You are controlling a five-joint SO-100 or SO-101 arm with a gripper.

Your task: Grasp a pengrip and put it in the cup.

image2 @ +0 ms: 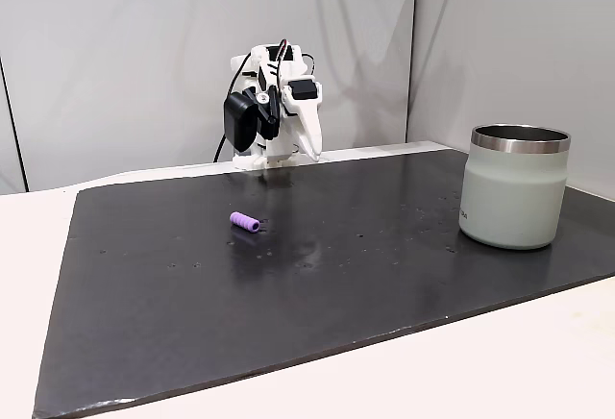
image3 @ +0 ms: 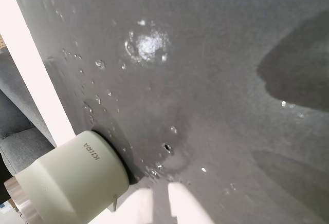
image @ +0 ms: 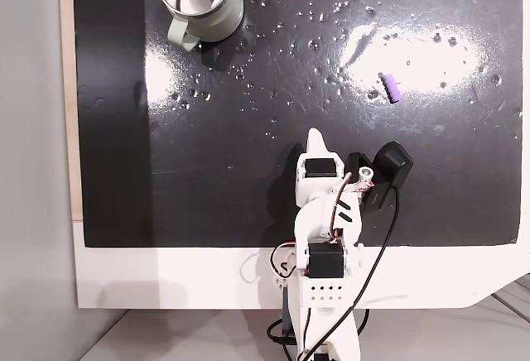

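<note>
Item one, the pengrip (image: 390, 87): I see a tiny purple tube lying on its side on the black mat (image: 248, 195), in the upper right of a fixed view, inside a bright glare patch. In the lower-angle fixed view it (image2: 245, 221) lies left of centre, well apart from everything else.

Item two, the cup (image: 199, 0): pale green mug, upright, steel interior showing, handle toward the lower left in that fixed view. It stands at the mat's far left corner there, at the right (image2: 513, 186) in the other fixed view. My wrist view shows it (image3: 72, 183) at lower left, lettering on its side.

Item three, the gripper (image: 315, 139): reaching out over the near part of the mat, well apart from both pengrip and cup. In my wrist view two pale fingers (image3: 185, 206) enter from the bottom with a narrow gap between, holding nothing.

Item four, small dents (image: 319, 17): scattered across the mat.

Item five, the white desk (image: 166, 278) under the mat.
</note>
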